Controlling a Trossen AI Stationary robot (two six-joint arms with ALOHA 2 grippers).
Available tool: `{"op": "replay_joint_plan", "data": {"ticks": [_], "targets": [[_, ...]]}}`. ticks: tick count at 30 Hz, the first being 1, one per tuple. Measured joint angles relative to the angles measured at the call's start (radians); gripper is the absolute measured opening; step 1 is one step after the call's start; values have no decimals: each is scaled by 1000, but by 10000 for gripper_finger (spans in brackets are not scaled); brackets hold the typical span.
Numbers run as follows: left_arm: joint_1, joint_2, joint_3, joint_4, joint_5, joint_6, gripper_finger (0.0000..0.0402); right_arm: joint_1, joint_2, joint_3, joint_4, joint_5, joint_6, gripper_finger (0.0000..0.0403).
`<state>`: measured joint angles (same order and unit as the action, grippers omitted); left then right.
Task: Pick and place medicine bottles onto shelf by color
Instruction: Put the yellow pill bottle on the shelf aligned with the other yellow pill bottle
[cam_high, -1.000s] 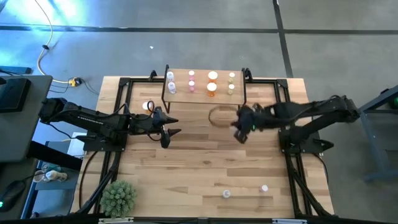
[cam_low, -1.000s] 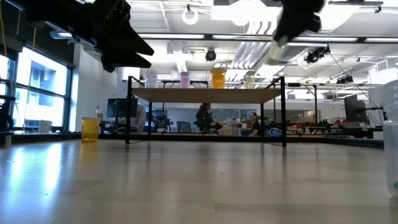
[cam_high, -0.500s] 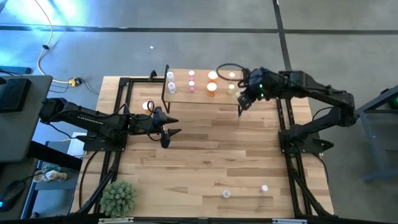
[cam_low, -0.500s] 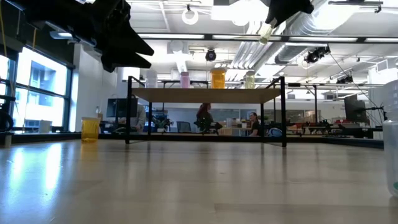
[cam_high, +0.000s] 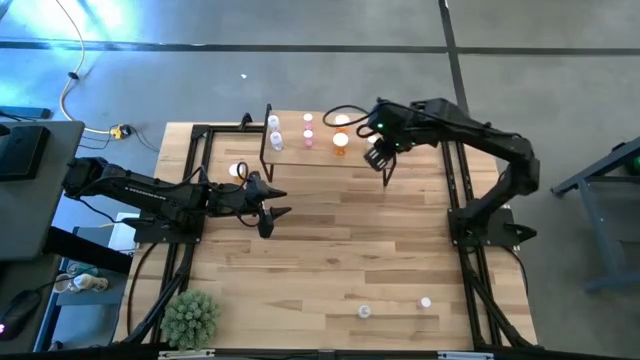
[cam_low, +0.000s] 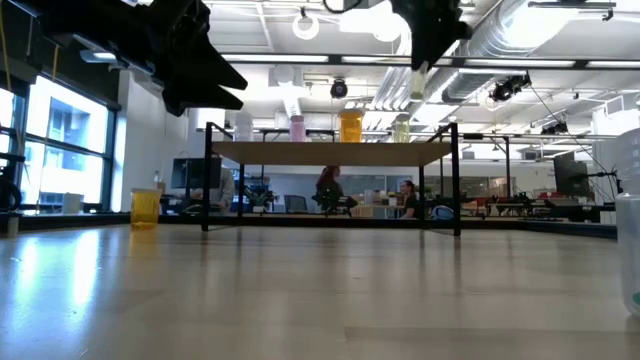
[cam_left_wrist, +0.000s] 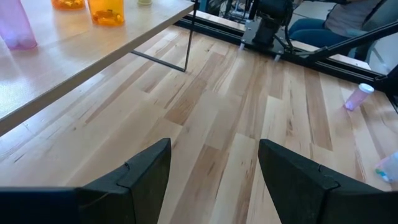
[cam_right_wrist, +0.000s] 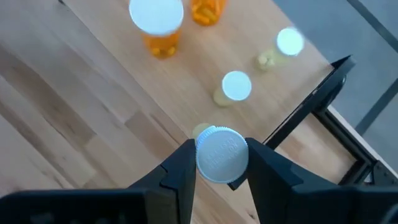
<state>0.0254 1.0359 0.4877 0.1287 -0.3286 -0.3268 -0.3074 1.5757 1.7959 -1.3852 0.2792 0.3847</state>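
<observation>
Right tool (cam_right_wrist: 219, 163) has swung from mid-surface up over the shelf (cam_high: 322, 152), gripping a yellowish bottle (cam_right_wrist: 221, 154).
It hangs above the other yellowish bottles (cam_right_wrist: 235, 87) to match colors; the left tool (cam_left_wrist: 211, 171) waits, spread apart and empty.

The high view looked straight down on the whole table (cam_high: 330, 250); the low view faced level across it; both shared the shelf (cam_high: 325, 152).

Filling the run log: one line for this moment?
right gripper: shut on yellowish bottle, above shelf | left gripper: open, idle over table
</observation>
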Motion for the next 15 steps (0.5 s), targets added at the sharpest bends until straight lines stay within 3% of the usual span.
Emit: {"op": "replay_joint_plan", "data": {"ticks": [15], "targets": [[0, 0, 0, -2, 3, 20, 231, 0, 25, -163, 69, -32, -71, 113]]}}
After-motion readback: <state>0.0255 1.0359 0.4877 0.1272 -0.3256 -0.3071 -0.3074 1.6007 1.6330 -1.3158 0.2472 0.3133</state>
